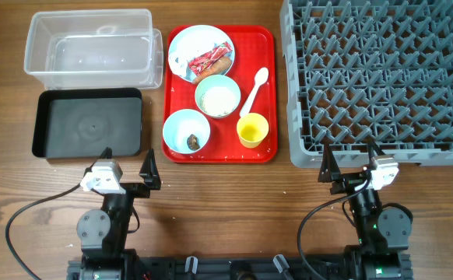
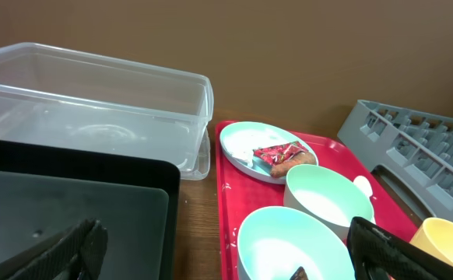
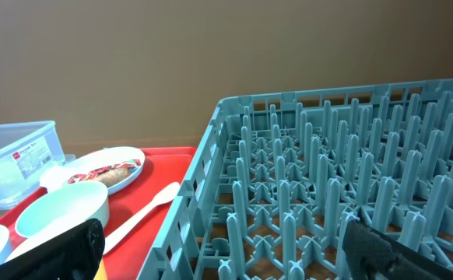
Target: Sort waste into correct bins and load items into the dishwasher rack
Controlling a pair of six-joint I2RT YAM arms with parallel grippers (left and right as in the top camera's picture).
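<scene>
Open table along red tray near edge, easy pass. Left of it black tray, right of it grey rack; narrow gaps only.

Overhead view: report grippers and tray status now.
Left gripper open, empty, near black tray. Right gripper open, empty, near dishwasher rack. Red wrapper on plate, on red tray; nothing sorted. Nothing blocking.

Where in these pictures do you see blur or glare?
Overhead: sharp, with a soft sheen on the black tray and pale reflections in the clear tub. Left wrist: the near fingers are dark and blurred. Right wrist: fingers blurred too, dishwasher rack crisp.
</scene>
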